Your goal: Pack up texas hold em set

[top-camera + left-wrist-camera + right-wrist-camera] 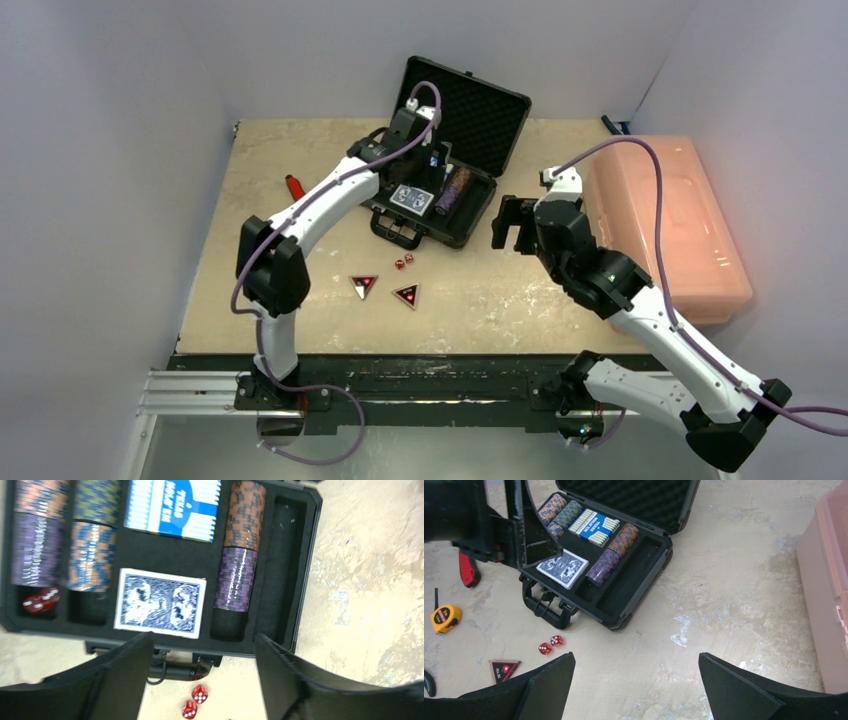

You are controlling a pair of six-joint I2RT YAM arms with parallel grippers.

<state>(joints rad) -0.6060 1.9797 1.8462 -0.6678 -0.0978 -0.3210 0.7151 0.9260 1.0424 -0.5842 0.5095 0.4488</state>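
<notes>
1. Nearest us, two triangular buttons (364,286) (406,295), red and black, lie apart on the counter (520,300).
2. Just past them a pair of red dice (403,262) sits side by side on the counter, close to the case's handle (544,607).
3. At right, the right hand (636,656) hangs over bare counter near the case's right end, fingers spread wide and holding nothing.
4. The black case (468,222) lies open mid-counter, handle toward us.
5. In its foam slots we see chip stacks (240,545) lying on their sides, a deck of cards (160,602) back-up in the middle, a blue card box (172,505) behind it, and more red dice (40,600) at the near end of the leftmost slot.
6. The left hand (204,636) hovers above the case's near edge, fingers well apart with nothing between them.
7. The lid (480,110) stands propped up at the back.
8. A red-handled tool (294,186) lies left of the case; a pink bin (660,220) sits at the counter's right edge.
</notes>
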